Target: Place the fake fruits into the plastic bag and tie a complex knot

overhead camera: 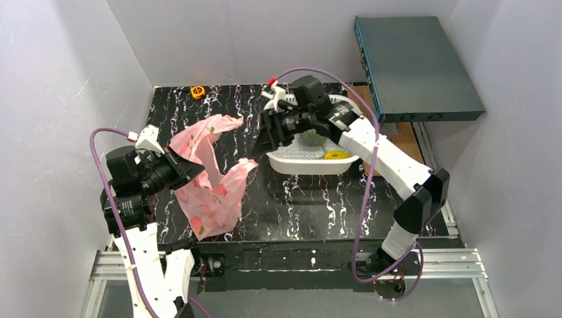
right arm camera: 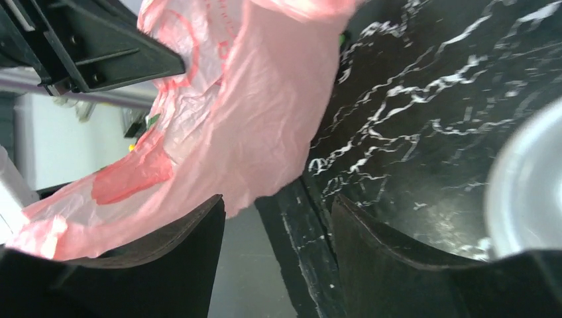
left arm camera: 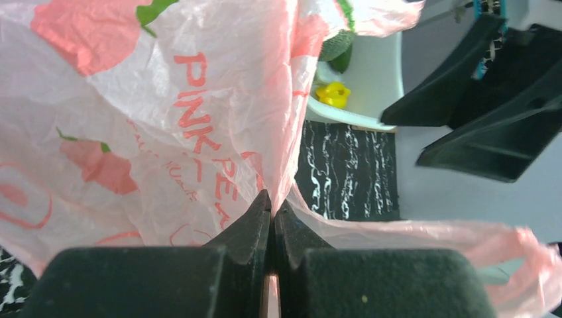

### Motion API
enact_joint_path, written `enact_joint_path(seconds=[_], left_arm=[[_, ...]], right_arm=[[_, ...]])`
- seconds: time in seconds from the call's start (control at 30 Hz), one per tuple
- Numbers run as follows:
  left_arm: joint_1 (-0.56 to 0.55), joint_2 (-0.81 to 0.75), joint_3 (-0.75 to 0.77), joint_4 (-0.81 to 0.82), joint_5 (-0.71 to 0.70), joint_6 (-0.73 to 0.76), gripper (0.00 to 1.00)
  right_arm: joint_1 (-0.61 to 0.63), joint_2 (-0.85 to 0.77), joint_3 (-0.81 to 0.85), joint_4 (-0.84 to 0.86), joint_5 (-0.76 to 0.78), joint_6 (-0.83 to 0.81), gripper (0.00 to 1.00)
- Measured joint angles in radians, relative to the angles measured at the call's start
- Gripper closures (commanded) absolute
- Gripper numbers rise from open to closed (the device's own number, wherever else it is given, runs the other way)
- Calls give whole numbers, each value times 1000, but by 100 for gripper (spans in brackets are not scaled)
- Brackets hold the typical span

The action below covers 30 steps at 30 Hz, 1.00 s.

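Observation:
The pink plastic bag (overhead camera: 213, 185) hangs crumpled over the left of the black marbled table, its handle loops spread up and to the right. My left gripper (overhead camera: 197, 170) is shut on a fold of the bag (left arm camera: 166, 119), pinched at the fingertips (left arm camera: 272, 207). My right gripper (overhead camera: 263, 142) stands open beside the basket's left end; a loose edge of the bag (right arm camera: 252, 112) hangs just above its open jaws (right arm camera: 278, 205), not gripped. A green fake fruit (overhead camera: 310, 138) (left arm camera: 338, 46) and a small yellow fruit (overhead camera: 336, 155) (left arm camera: 333, 94) lie in the white basket (overhead camera: 298, 162).
A blue-grey flat box (overhead camera: 417, 63) stands raised at the back right. A small yellow-orange object (overhead camera: 197, 91) lies at the table's far edge. White walls close in on three sides. The basket's rim (right arm camera: 523, 185) is close to my right fingers.

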Motion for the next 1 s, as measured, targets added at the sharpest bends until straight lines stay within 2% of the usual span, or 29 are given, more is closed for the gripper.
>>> enact_joint_path(seconds=[0.17,0.4,0.5,0.53,0.57,0.6,0.63,0.67,0.83,1.0], left_arm=[[1,-2,-58,53,68,-24,100],[1,-20,-92,84,120,-37,100],[1,-22,-92,102,142,-42,100],[1,-22,-92,106,146,-42,100],[1,-22,-92,109,152,-42,100],[1,-23,-92,112,159,-43,100],[1,-24,-92,114,165,-43,100],[1,-26,-92,114,169,-43,100],[1,-35,-92,89,152,-30,100],[1,-40,-89,32,46,37,100]], right_arm=[[85,90,26,11,-3,79,25],[174,164,124,19,132,174,22],[201,164,132,38,185,178,25],[208,164,132,40,203,178,29],[214,166,132,40,220,173,42],[218,167,131,42,240,165,61],[220,170,131,43,262,145,85],[220,174,130,45,288,120,99],[176,175,51,32,337,-27,99],[-2,86,-200,28,279,-133,99]])
